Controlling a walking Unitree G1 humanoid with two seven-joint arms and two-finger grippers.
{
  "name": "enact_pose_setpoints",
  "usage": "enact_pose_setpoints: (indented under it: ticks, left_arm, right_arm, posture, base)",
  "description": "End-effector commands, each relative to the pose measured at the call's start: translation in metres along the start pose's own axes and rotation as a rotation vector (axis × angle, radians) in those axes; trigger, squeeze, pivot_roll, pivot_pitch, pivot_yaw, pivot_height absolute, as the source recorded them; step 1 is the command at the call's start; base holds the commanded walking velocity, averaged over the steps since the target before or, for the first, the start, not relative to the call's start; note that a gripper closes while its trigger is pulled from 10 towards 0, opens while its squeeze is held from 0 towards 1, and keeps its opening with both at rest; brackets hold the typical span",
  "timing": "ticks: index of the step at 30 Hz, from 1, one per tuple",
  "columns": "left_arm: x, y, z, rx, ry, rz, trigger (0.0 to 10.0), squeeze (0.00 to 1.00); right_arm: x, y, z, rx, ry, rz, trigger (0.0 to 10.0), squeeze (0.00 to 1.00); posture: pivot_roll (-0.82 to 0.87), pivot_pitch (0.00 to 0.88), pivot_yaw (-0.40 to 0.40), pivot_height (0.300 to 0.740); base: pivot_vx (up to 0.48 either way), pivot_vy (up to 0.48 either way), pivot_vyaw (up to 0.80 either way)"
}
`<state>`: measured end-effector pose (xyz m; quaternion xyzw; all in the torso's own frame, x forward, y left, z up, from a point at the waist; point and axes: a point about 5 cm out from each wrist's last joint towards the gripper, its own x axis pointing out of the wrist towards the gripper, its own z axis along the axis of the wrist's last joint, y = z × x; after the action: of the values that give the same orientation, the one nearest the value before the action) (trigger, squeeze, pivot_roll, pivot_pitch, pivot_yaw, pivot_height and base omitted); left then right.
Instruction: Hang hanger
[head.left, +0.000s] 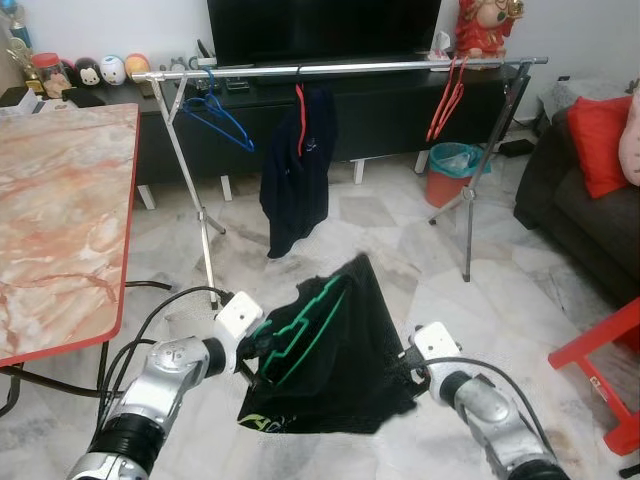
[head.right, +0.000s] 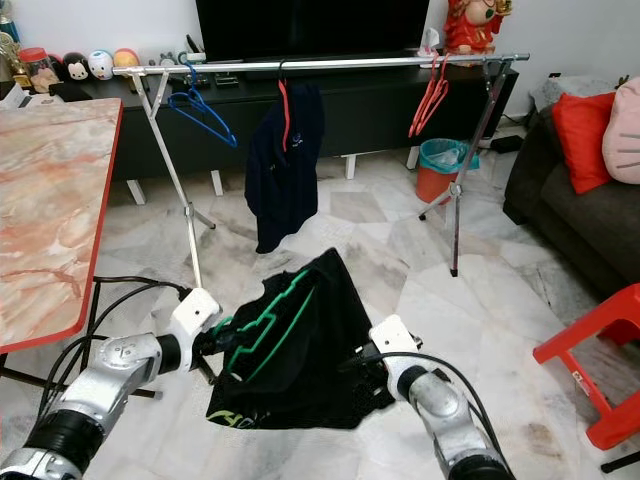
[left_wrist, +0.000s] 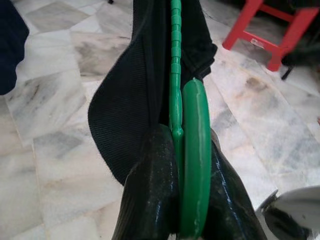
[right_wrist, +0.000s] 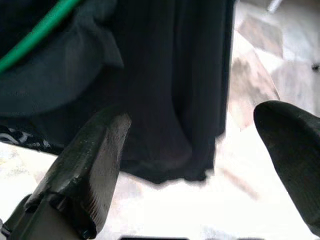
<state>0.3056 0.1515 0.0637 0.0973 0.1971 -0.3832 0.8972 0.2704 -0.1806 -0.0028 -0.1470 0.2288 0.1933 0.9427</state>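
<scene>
- Left gripper (left_wrist: 182, 200) clamps green plastic hanger (left_wrist: 175, 75) carrying black garment (head.left: 340, 350), low, well short of silver metal clothes rail (head.left: 340, 68).
- Right gripper (right_wrist: 200, 150) spread wide beside garment.
- Carry step; next, lift hook onto rail.

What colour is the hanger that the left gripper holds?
Green. The hanger, clamped by the left gripper, shows best in the left wrist view.

Garment (head.left: 330, 350) before rack (head.left: 340, 68)
</scene>
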Motion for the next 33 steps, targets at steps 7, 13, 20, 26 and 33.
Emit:
enact_pose_setpoints:
  ticks: [7,13,20,26,33]
  left_arm:
    - [-0.002,-0.004,0.023,0.050,-0.100,-0.031,10.0,0.00]
    - [-0.002,-0.008,0.026,0.066,-0.110,-0.047,10.0,0.00]
    - [-0.001,-0.011,0.026,0.063,-0.118,-0.059,10.0,0.00]
    - [0.000,-0.018,0.031,0.058,-0.151,-0.098,10.0,0.00]
    - [0.000,-0.027,0.032,0.062,-0.162,-0.157,10.0,0.00]
  right_arm:
    - [-0.001,-0.005,-0.008,0.020,0.012,-0.201,10.0,0.00]
    - [0.001,0.001,-0.003,0.395,-0.142,-0.241,10.0,0.00]
    - [0.000,0.012,0.010,0.151,-0.245,-0.167,10.0,0.00]
    - [-0.002,0.016,0.003,-0.064,-0.204,-0.128,10.0,0.00]
    - [-0.003,0.007,0.009,-0.144,-0.248,-0.235,10.0,0.00]
  posture:
    - [0.00,0.000,-0.039,0.740]
    - [0.00,0.000,-0.040,0.740]
    - [-0.01,0.000,-0.040,0.740]
    - [0.00,0.000,-0.040,0.740]
    - [0.00,0.000,-0.037,0.740]
  base:
    - [0.000,0.000,0.00]
    - [0.000,0.000,0.00]
    - [0.000,0.000,0.00]
    - [0.000,0.000,0.00]
    - [0.000,0.000,0.00]
